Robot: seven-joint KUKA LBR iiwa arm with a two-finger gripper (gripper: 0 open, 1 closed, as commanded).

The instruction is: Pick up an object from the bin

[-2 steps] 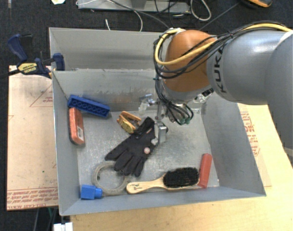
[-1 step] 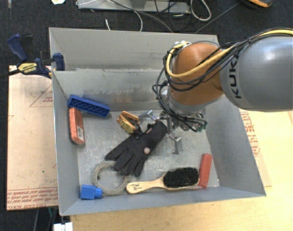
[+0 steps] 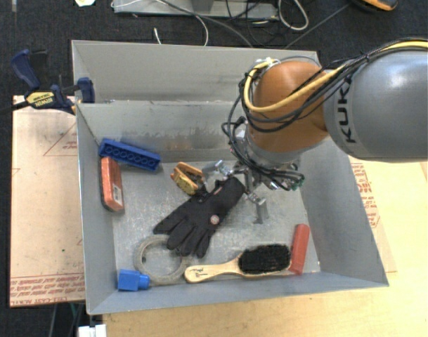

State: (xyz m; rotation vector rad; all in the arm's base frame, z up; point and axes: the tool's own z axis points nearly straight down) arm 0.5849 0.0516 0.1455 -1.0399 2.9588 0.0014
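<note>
Dark carpet strewn with cables is seen around the grey bin (image 3: 91, 216), where a red-brown bar (image 3: 112, 183) is laid well left of the black glove (image 3: 199, 216), a limp, flat thing spread across the middle. Just right of the glove's cuff the claw (image 3: 257, 194) is held low; how far it is open cannot be told, and nothing is seen held. The approach is judged to be in hand, and a shift over the cuff before closing is called for.
</note>
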